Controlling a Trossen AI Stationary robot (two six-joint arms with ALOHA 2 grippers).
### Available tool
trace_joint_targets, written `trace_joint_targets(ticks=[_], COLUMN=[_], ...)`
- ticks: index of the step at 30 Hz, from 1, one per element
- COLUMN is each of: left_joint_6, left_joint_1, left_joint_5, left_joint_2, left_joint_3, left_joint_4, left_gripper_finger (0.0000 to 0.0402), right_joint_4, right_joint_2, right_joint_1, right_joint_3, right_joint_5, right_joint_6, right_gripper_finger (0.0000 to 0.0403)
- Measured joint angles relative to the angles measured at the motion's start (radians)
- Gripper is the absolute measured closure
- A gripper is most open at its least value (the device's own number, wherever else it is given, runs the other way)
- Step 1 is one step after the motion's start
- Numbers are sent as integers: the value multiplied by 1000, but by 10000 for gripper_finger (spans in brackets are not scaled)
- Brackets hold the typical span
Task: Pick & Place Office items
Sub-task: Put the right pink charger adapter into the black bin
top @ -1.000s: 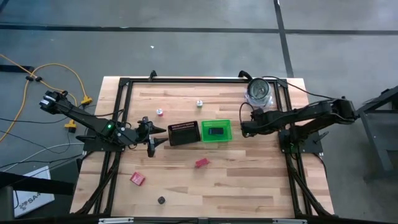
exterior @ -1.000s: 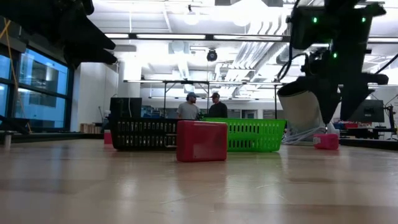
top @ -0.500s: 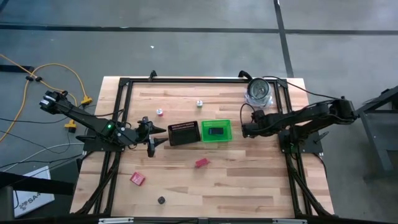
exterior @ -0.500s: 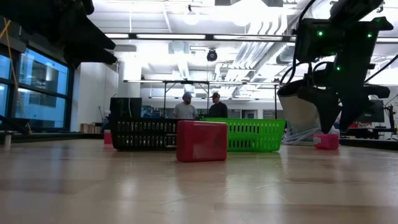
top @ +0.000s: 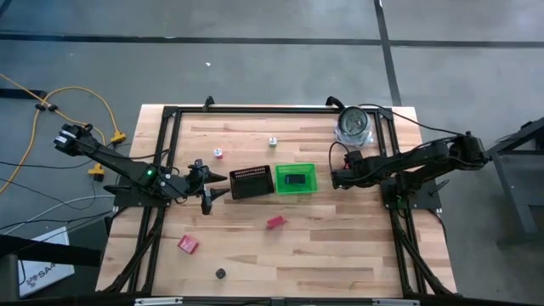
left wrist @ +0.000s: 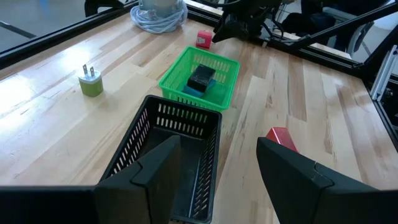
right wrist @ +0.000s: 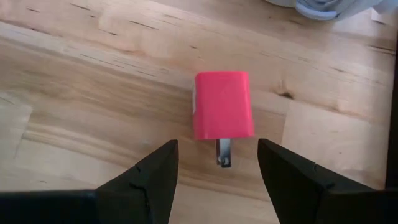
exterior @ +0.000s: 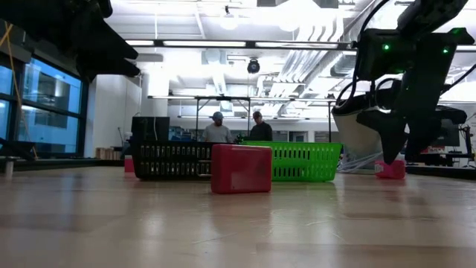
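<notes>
high: right gripper (top: 337, 178) poised right of green square plastic bin (top: 296, 179) | low: hangs above small pink plug-in charger block (exterior: 390, 168) | right wrist: fingers spread, block (right wrist: 222, 105) dead ahead, prongs toward gripper | left gripper (left wrist: 217, 165) open, idle by black mesh tray (left wrist: 168, 155)

Pink plug block (right wrist: 222, 106) lies flat, prongs showing.

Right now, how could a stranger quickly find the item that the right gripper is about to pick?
Start at the green bin in the table's middle, then look toward the right arm's side. Under the open right gripper lies a pink plug adapter, flat on the wood. Unlike the other red blocks, it lies close to the shiny silver round object.
</notes>
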Motion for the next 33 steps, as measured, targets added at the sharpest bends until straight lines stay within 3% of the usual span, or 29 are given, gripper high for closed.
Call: trace_joint_targets(ticks=[20,33], left_joint_6=[0,0], left_joint_1=[0,0], left_joint_5=[0,0], left_joint_2=[0,0], left_joint_3=[0,0], left_joint_4=[0,0], left_gripper_finger=[198,198], right_joint_4=[-2,180], right_joint_2=[0,0], right_joint_1=[-16,-95], right_joint_3=[-2,-85], right_joint_5=[34,22], right_joint_6=[-7,-134], right_gripper_finger=[165,166])
